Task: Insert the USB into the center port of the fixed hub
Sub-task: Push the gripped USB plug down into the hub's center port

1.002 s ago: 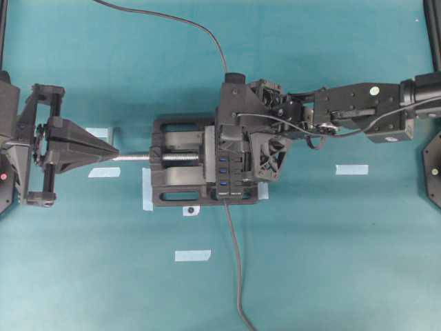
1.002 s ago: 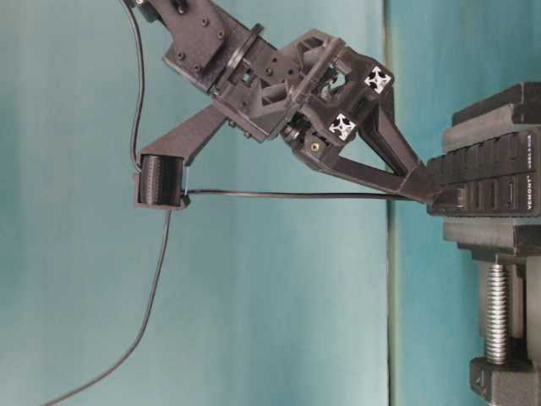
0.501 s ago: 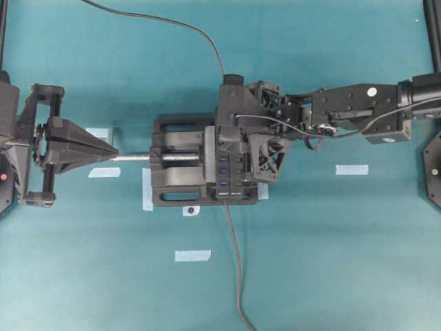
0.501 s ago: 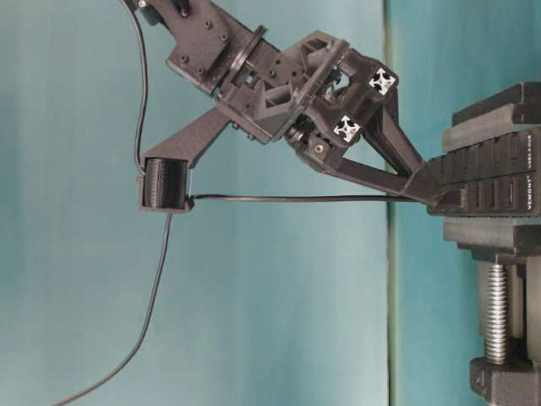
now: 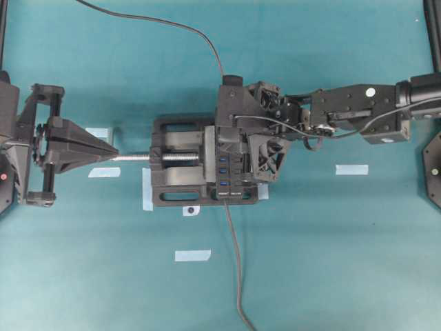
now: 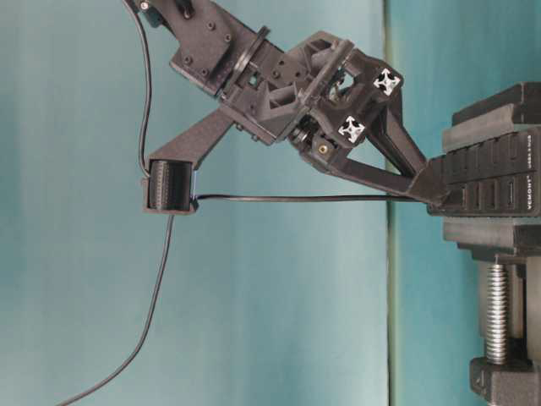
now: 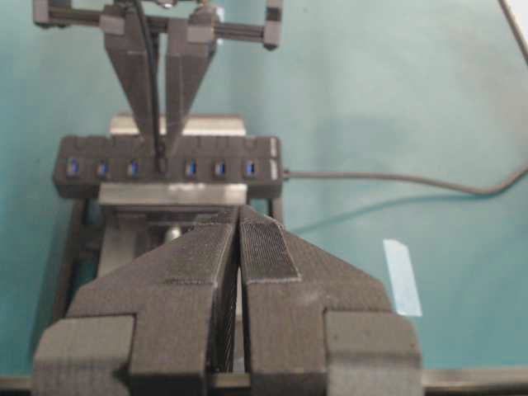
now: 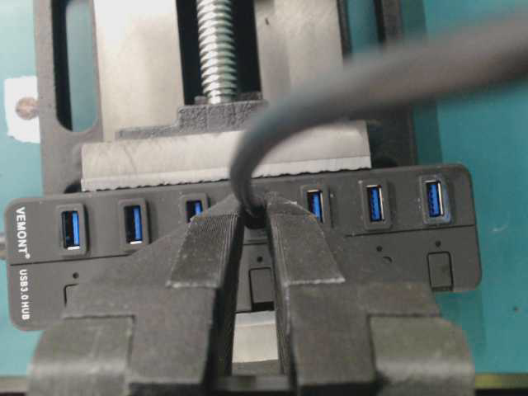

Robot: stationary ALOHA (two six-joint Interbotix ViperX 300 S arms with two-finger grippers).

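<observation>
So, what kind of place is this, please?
Most likely a robot test bench in a lab: a teal table with tape marks, a vise clamping a USB hub, and two robot arms.

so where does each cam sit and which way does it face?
Overhead: straight down on the hub, held in the vise; both arms show.
Table-level: low, side-on; right gripper at hub.
Left wrist: over the left gripper, jaws shut, facing hub's ports.
Right wrist: over right gripper's jaws, which pinch the USB at the hub.
Both wrist views share the hub's blue port row.
</observation>
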